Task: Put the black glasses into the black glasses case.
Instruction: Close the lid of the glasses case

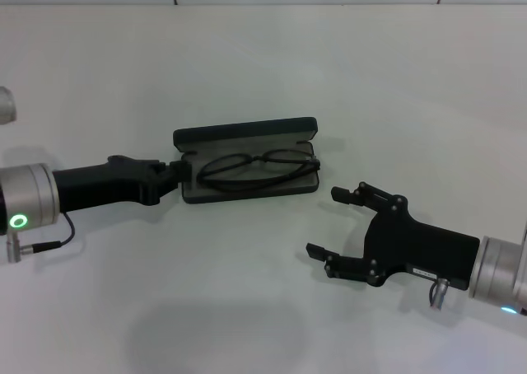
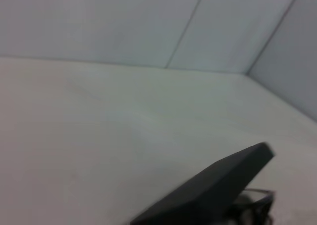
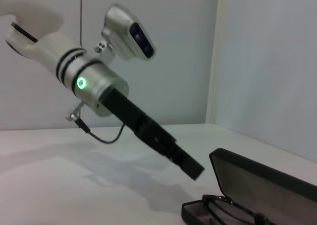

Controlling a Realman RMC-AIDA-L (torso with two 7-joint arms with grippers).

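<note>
The black glasses case (image 1: pixel 245 132) lies open in the middle of the table, its lid standing up at the back. The black glasses (image 1: pixel 257 168) lie folded flat on the grey lining of its base. My left gripper (image 1: pixel 183 173) is shut at the case's left end; whether it touches the case I cannot tell. My right gripper (image 1: pixel 321 222) is open and empty, in front of and to the right of the case. The right wrist view shows the case (image 3: pixel 262 175), the glasses (image 3: pixel 233 210) and the left gripper (image 3: pixel 190 168). The left wrist view shows the lid (image 2: pixel 218 185) close up.
A white table (image 1: pixel 263 61) carries the case, with a wall behind it. A small grey object (image 1: pixel 5 105) shows at the far left edge. The left arm's cable (image 1: pixel 49 244) hangs near its wrist.
</note>
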